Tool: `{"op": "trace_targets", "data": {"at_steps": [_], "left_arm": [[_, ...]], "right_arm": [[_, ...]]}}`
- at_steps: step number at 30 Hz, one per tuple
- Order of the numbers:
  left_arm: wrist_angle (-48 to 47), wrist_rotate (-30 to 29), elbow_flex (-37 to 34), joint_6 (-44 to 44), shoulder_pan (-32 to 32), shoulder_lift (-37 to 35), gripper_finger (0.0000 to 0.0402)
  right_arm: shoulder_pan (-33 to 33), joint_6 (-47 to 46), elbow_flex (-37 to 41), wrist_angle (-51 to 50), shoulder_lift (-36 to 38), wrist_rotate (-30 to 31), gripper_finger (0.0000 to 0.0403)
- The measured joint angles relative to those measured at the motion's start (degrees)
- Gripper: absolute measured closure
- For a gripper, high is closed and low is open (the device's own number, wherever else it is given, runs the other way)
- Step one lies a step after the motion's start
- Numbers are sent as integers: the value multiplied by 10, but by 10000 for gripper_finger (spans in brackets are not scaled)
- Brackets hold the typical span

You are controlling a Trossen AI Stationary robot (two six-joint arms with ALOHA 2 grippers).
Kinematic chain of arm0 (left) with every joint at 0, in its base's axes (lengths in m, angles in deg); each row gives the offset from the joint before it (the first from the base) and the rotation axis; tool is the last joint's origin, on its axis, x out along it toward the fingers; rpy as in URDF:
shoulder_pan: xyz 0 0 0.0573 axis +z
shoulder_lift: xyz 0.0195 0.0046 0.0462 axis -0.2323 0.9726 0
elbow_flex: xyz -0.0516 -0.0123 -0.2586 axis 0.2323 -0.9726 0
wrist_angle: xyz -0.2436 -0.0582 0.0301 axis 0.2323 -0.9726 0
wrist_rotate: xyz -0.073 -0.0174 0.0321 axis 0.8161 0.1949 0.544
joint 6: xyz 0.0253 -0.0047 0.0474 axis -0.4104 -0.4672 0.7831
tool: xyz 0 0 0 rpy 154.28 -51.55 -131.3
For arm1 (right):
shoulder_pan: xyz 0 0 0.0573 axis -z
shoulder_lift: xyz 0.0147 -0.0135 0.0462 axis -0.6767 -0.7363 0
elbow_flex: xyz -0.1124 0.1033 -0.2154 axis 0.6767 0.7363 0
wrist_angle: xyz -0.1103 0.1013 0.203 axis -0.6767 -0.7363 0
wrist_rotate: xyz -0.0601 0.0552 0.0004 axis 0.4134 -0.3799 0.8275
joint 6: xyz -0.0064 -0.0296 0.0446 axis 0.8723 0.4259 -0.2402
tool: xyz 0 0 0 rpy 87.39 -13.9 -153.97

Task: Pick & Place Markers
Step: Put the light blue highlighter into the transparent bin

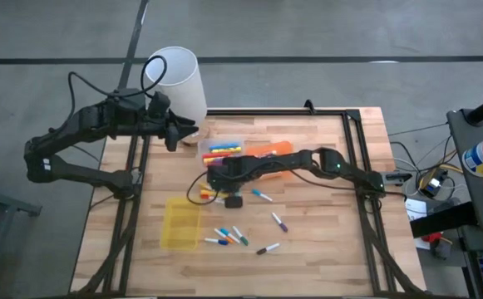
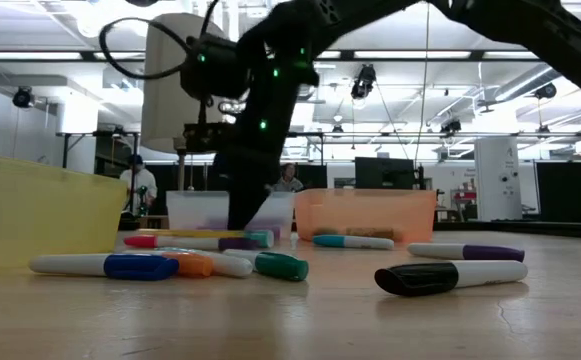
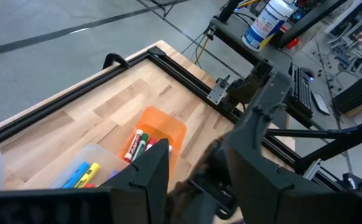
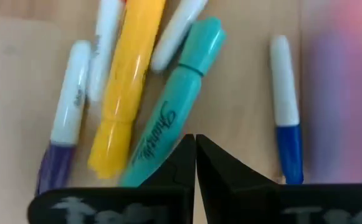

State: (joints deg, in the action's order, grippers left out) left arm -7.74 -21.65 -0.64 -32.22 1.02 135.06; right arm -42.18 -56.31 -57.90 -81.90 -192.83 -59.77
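Observation:
Loose markers lie on the wooden table: a small pile (image 1: 207,193) and scattered ones (image 1: 229,237), (image 1: 280,222), (image 1: 268,247). My right gripper (image 1: 223,189) reaches in from the right and points down at the pile, shut. In the right wrist view its tips (image 4: 195,142) stand over a teal highlighter (image 4: 174,106), beside a yellow highlighter (image 4: 128,81) and a blue-capped marker (image 4: 286,124). My left gripper (image 1: 174,133) hangs open and empty above the table's far-left corner, near the clear tray (image 1: 222,149) of markers. My right gripper's shut fingertips (image 4: 184,152) come from above onto the barrel of the teal highlighter (image 4: 159,134), which lies flat on the table. Whether they touch it, I cannot tell.
A yellow tray (image 1: 181,223) sits near the table's left side. An orange tray (image 1: 270,150) with markers stands beside the clear one at the far side. A tall white cylinder (image 1: 179,79) stands off the far-left corner. A black frame (image 1: 353,133) edges the table. People show in the room behind (image 2: 288,178).

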Motion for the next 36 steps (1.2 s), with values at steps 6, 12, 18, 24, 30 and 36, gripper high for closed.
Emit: {"op": "trace_targets", "data": {"at_steps": [6,12,18,24,30,36], "left_arm": [[0,0,0,0,0,-2,246],[0,0,0,0,0,-2,246],[0,1,0,-6,0,-2,246],[-2,3,0,-7,0,-2,246],[-6,4,0,-9,0,-2,246],[-6,4,0,-12,0,-2,246]], "right_arm": [[-19,15,-37,23,9,60,395],[4,-1,-15,50,-3,99,395],[17,10,-12,53,-17,136,395],[20,8,-12,57,-24,165,395],[19,13,-13,57,-26,178,395],[26,2,-10,55,-26,129,395]]}}
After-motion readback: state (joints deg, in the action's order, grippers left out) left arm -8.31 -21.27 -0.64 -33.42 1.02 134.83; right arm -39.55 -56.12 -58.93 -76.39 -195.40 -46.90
